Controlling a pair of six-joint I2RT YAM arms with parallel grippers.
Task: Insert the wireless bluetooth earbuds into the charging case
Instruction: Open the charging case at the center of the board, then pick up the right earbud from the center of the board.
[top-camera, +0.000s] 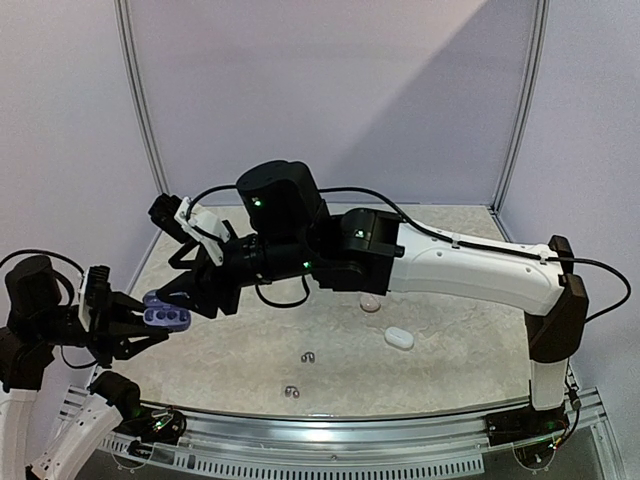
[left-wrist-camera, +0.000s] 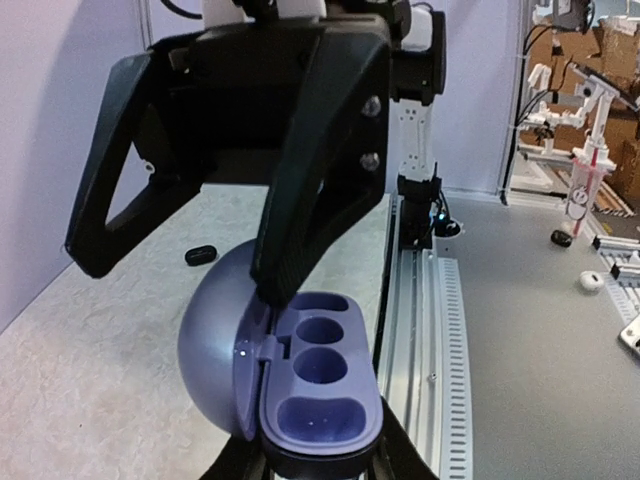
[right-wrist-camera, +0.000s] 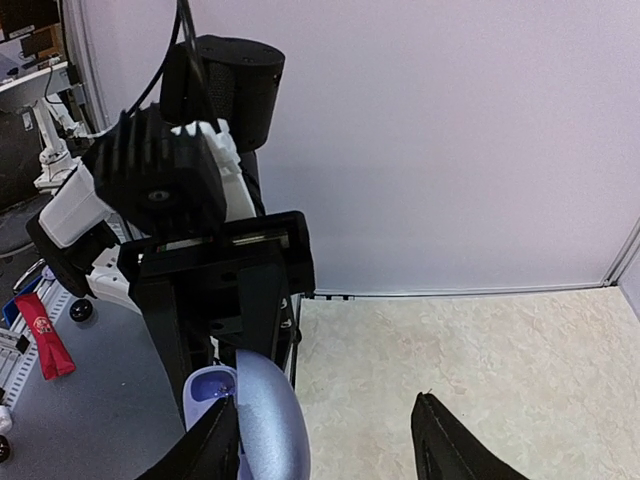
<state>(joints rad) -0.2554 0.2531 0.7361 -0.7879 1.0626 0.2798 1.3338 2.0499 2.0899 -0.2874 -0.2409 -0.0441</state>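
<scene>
My left gripper (top-camera: 148, 322) (left-wrist-camera: 320, 458) is shut on the base of an open lavender charging case (top-camera: 167, 316) (left-wrist-camera: 320, 370), held above the table's left edge. Its cavities are empty, and its domed lid (left-wrist-camera: 212, 345) (right-wrist-camera: 268, 420) hangs open to one side. My right gripper (top-camera: 188, 290) (right-wrist-camera: 325, 452) is open and reaches across to the case. It straddles the lid, with one fingertip (left-wrist-camera: 272, 285) at the hinge and the other fingertip (left-wrist-camera: 88, 258) clear of the dome. It holds no bud. Two small grey earbuds (top-camera: 308, 357) (top-camera: 292, 391) lie on the table.
A white oval case (top-camera: 398, 338) and a pale round piece (top-camera: 370, 303) lie right of centre on the table. A small black item (left-wrist-camera: 201, 254) rests on the table beyond the lid. The metal rail (left-wrist-camera: 425, 330) runs along the near edge.
</scene>
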